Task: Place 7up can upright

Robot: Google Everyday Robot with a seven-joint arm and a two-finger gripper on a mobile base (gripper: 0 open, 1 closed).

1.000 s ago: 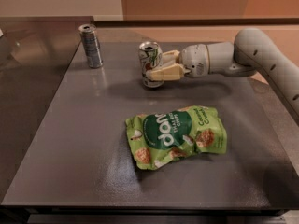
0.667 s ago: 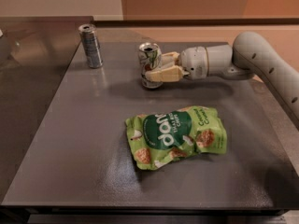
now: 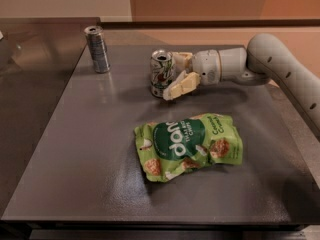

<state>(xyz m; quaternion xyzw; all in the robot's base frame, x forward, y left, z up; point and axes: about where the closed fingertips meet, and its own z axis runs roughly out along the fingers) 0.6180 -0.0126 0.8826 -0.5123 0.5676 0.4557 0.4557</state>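
The 7up can [image 3: 161, 74], silver with green and white markings and a shiny top, stands upright with a slight tilt on the grey table [image 3: 100, 154], at the back centre. My gripper [image 3: 172, 73] reaches in from the right. Its cream fingers [image 3: 183, 83] sit on either side of the can, one in front and one behind, and are wide open. The can's base is at the table surface.
A taller, slim dark silver can [image 3: 97, 49] stands upright at the back left. A green snack bag [image 3: 189, 145] lies flat in the middle, in front of the gripper. The table's left edge borders a reflective metal surface [image 3: 30, 74].
The gripper has opened; the 7up can is still in about the same spot on the table. The other can and the bag have not moved.
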